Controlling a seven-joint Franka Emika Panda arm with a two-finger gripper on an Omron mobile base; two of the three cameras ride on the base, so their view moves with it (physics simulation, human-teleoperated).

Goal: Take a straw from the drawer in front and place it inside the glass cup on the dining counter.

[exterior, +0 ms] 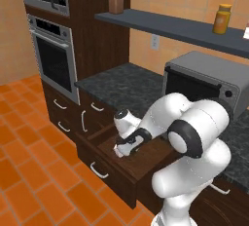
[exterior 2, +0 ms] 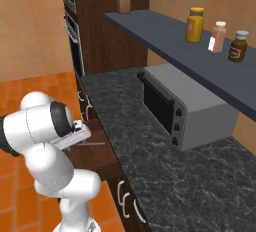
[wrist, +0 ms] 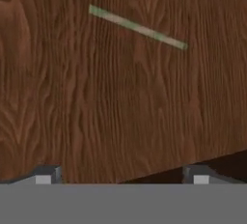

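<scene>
Our pincer (wrist: pixel 120 175) hangs spread wide, holding nothing, above the open drawer (wrist: pixel 72 102). The straw (wrist: pixel 138 27) lies flat on the drawer floor, slanted, apart from its walls. We judge it light, thin, roll-prone; pinch its middle, across its length.

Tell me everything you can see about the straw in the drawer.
The straw is a very thin, straight stick, pale tan with greenish ends in the hand view. It lies flat and alone on the brown wood-grain floor of the open drawer, running diagonally in that view. Nothing touches it; the open jaws hang above, apart from it.
</scene>
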